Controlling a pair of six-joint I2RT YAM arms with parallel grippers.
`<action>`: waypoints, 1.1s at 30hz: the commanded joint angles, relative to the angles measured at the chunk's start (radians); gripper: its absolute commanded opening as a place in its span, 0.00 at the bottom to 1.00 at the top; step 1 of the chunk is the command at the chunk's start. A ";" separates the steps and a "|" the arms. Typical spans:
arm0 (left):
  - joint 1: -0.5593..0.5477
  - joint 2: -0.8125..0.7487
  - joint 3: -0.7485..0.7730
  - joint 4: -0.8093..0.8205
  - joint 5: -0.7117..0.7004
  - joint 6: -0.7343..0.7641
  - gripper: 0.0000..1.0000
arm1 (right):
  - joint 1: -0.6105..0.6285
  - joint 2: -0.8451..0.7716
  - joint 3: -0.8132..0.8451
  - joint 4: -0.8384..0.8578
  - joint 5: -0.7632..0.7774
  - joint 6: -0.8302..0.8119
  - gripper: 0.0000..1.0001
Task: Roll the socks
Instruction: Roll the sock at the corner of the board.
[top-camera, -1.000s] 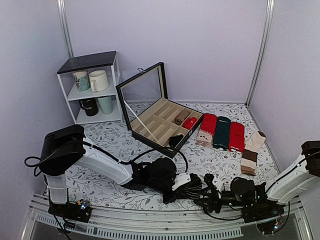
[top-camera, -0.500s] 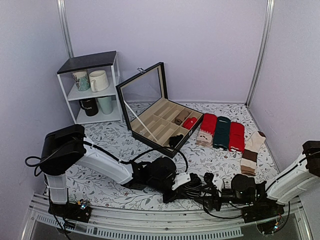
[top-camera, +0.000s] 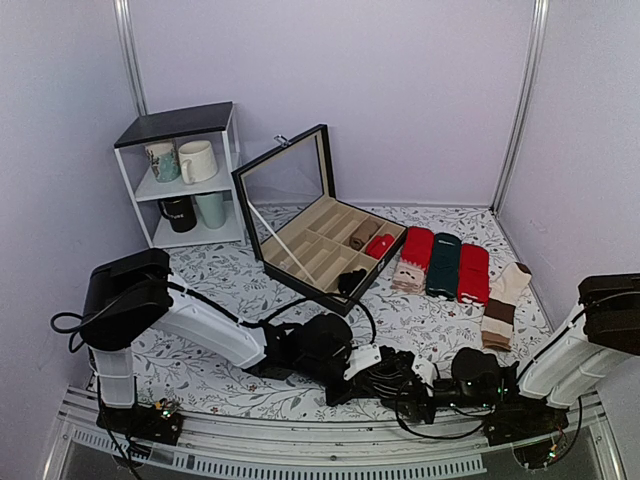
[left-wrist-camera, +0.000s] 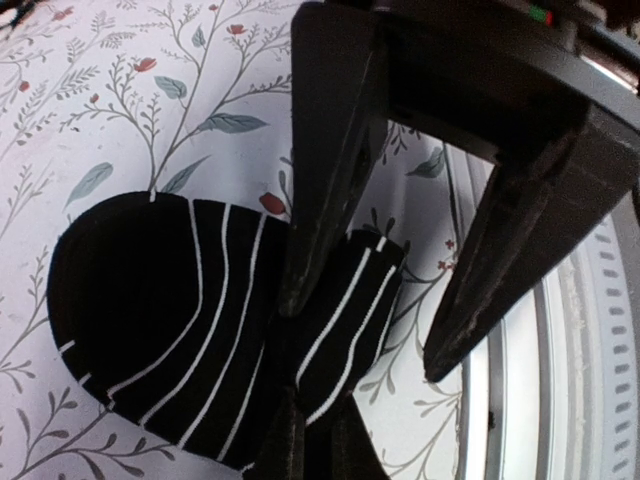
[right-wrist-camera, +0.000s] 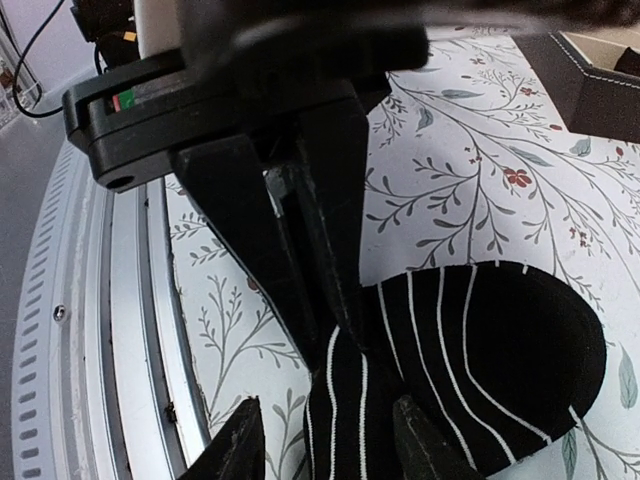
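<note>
I find the left claw (left-wrist-camera: 312, 428) clamped on the striped socks (left-wrist-camera: 160, 310), the right claw (right-wrist-camera: 328, 440) parted astride them; mistimed clamping could tug fabric free.

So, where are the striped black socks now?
The socks lie at the near edge of the table, right of centre in the top view, between the left pincer, shut on them, and the right pincer.

L arm (top-camera: 215, 335), R arm (top-camera: 560, 362) crowd socks (left-wrist-camera: 170, 320) at front rail (top-camera: 300, 457) — table (top-camera: 215, 272) free left, box (top-camera: 322, 262) blocks behind.
</note>
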 joint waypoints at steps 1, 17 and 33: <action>0.016 0.139 -0.070 -0.296 -0.067 -0.006 0.00 | -0.006 0.017 0.006 0.032 0.002 0.018 0.43; 0.017 0.152 -0.068 -0.288 -0.057 -0.009 0.00 | -0.007 -0.179 -0.013 -0.074 -0.008 -0.068 0.54; 0.019 0.148 -0.077 -0.292 -0.058 -0.009 0.00 | -0.016 0.016 0.054 -0.066 -0.054 -0.025 0.24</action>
